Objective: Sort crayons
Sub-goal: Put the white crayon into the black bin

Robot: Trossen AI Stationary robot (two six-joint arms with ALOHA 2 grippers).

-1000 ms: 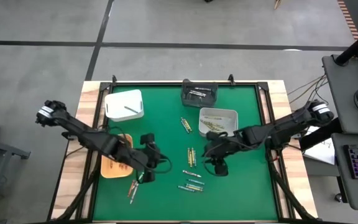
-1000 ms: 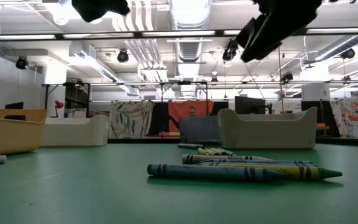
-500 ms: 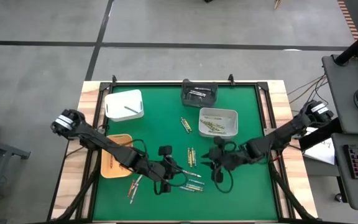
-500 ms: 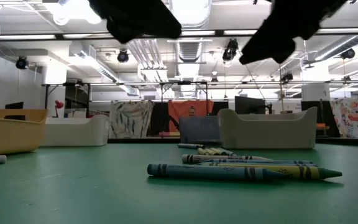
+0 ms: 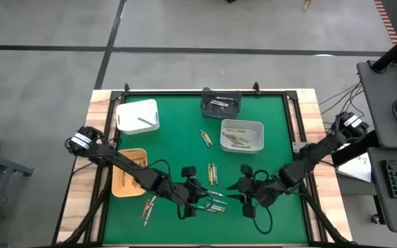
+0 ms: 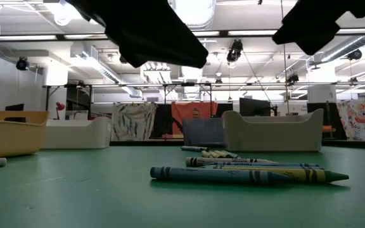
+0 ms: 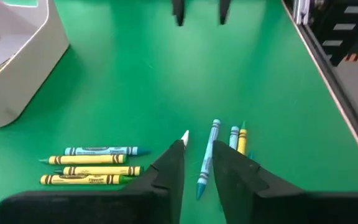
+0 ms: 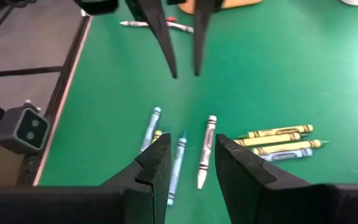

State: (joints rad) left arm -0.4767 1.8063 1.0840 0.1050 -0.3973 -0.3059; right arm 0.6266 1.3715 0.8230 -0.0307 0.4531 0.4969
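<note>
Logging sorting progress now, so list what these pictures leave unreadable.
- Orange tray contents: high view, the left arm crosses it; low view shows only its wall.
- Crayons in the grey bin: high view, too small to count or colour; low view, the wall hides them.
- Crayon labels: left wrist view, too small to read.
- Dark tray contents: high view, indistinct.

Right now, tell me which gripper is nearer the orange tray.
Left. The left gripper hangs by the loose crayons, between them and the orange tray; the right gripper is beyond them.
</note>
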